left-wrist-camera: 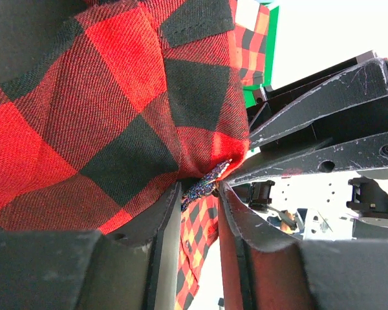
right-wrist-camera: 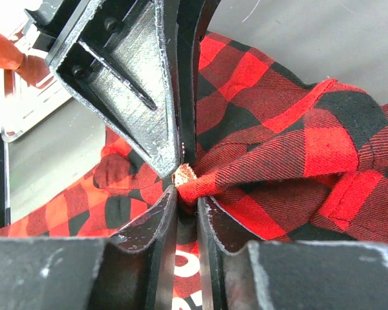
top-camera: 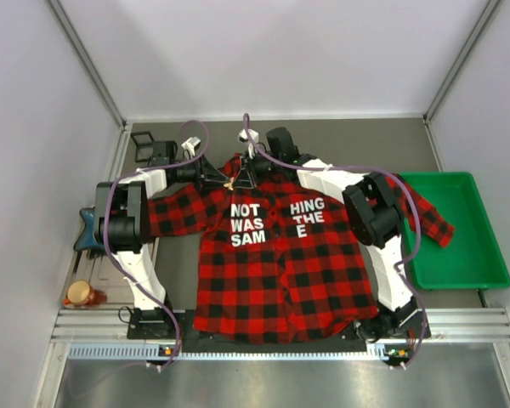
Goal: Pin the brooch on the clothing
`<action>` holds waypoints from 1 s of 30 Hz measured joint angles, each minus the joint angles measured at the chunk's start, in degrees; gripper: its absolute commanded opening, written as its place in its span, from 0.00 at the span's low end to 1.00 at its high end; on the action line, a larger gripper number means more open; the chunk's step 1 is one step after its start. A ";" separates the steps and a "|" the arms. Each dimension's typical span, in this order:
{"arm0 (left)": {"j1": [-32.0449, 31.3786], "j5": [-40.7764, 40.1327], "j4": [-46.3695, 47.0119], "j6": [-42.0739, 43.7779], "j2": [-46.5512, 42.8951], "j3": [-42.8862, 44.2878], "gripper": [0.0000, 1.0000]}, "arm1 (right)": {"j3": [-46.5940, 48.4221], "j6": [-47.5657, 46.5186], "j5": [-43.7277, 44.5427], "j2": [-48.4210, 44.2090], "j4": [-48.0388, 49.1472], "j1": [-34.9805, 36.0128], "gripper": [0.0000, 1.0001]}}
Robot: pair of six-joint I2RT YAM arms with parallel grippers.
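**Two-arm pinning, brooch at the cloth.** The shirt [top-camera: 272, 272] lies spread on the table [top-camera: 365, 144] with its lettering up. The sleeve on the right trails over the edge of a green tray [top-camera: 472, 263]. Both arms reach to one spot at the far end of the shirt, just beyond the white lettering [top-camera: 248, 225].

The right gripper [right-wrist-camera: 186, 199] is clamped on a raised fold of red-and-black cloth, and the pinched ridge stands up between its fingertips. The left gripper [left-wrist-camera: 202, 192] meets it tip to tip from the left. Its jaws are drawn nearly together, apparently on the brooch [left-wrist-camera: 204, 183], which shows only as a small glittering sliver pressed against the fold. In the right wrist view the same piece appears as a pale speck where the two grippers touch. From above it is a light dot between them.

**Stage.** The brooch is in hand and at the shirt, and the cloth is gathered to receive it, so the approach can be judged complete. Whether the pin has pierced the fold cannot be told, because fingers and fabric hide its point. What probably remains is to pass the pin through, close the fastening, and let go with both grippers so the brooch sits on the shirt.
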 measured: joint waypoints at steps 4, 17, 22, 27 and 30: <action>0.02 0.04 -0.04 0.00 0.00 0.00 0.12 | 0.00 0.26 -0.92 0.00 -0.09 -0.09 0.24; 0.00 0.87 -0.17 1.20 0.00 0.02 0.09 | 0.00 2.01 -4.39 0.00 -0.11 -0.59 0.21; 0.00 1.95 -0.57 2.03 0.00 0.20 0.20 | 0.00 3.45 -5.38 0.00 -0.09 -1.16 0.00; 0.02 2.60 -0.24 2.03 0.00 0.52 0.43 | 0.00 3.93 -5.64 0.02 0.26 -1.33 0.00; -0.04 2.84 3.08 -0.70 0.00 0.31 0.44 | 0.00 3.89 -5.86 0.02 0.61 -1.27 0.00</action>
